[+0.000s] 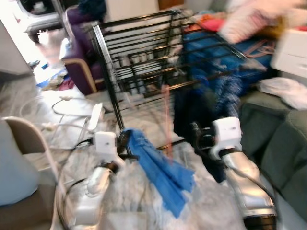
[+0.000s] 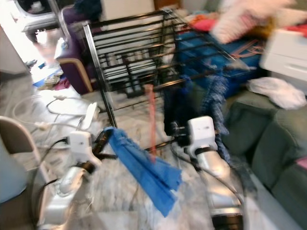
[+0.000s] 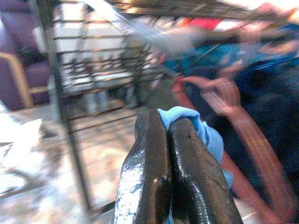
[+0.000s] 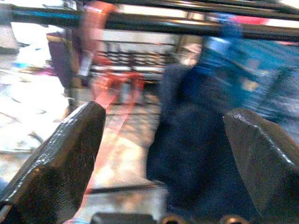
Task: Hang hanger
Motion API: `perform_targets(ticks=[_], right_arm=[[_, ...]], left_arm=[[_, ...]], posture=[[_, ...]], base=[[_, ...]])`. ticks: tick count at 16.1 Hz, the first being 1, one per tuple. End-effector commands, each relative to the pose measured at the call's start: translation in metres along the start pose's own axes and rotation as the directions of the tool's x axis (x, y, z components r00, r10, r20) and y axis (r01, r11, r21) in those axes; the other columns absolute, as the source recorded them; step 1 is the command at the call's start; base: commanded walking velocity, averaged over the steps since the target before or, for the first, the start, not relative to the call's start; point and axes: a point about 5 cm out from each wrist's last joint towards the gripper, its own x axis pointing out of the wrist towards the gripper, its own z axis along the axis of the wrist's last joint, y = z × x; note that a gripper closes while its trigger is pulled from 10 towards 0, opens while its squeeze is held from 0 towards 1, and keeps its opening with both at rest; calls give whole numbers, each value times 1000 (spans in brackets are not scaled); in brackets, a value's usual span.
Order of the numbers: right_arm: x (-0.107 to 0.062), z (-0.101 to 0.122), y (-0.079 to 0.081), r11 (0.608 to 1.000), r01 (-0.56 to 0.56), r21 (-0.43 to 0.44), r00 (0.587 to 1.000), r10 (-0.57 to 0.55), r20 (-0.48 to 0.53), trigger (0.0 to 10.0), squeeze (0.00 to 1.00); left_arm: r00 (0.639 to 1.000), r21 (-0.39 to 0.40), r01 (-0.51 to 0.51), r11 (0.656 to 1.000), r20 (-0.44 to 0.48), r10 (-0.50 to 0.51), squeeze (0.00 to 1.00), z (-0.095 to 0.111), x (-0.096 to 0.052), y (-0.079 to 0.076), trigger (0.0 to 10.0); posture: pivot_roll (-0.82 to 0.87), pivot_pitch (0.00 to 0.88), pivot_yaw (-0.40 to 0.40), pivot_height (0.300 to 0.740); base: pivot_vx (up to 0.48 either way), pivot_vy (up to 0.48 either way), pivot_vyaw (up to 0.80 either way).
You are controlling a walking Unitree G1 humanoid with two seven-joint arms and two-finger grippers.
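Your left gripper (image 3: 170,135) has its fingers closed on a blue cloth (image 1: 160,170), with the orange hanger (image 1: 166,120) hanging just beside it before the black drying rack (image 1: 144,52). Your right gripper (image 4: 163,135) stands with fingers spread apart near dark garments (image 4: 187,135).

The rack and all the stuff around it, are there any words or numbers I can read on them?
No words or numbers can be read anywhere.
The pictures are blurred.
Rack: plain black bars, no label.
Blue cloth in the left hand: no print seen.
Hanger: no writing.
White blocks at the wrists: small marks, too blurred to read.
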Motion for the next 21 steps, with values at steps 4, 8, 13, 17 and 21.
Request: perform_targets(ticks=[4, 8, 13, 17, 21], right_arm=[[-2, 1, -9, 1000, 21, -13, 1000, -21, -3, 10000, 0], [1, -1, -5, 1000, -9, -1, 1000, 9, -22, 10000, 0], [10, -8, -4, 1000, -3, -15, 994, 1, -107, 10000, 0], [23, -16, -5, 1000, -4, 8, 981, 5, -195, 10000, 0], [35, -17, -4, 1000, -7, 31, 974, 13, -227, 10000, 0]], left_arm=[[1000, -2, 14, 1000, 10, -14, 0, 4, 3, -8, 10000], [1000, -5, 19, 1000, 3, -19, 0, 2, 3, -9, 10000], [999, -6, 28, 1000, -15, -28, 0, 0, 4, -11, 10000], [999, -6, 38, 999, -31, -38, 0, -2, 5, -13, 10000], [998, -6, 41, 999, -39, -41, 0, -3, 5, -13, 10000]], posture=[[-139, 0, 81, 740], [-140, 0, 81, 740], [-143, 0, 79, 740], [-144, 0, 80, 740], [-144, 0, 80, 740]], base=[[0, 0, 0], [0, 0, 0], [0, 0, 0], [0, 0, 0], [0, 0, 0]])
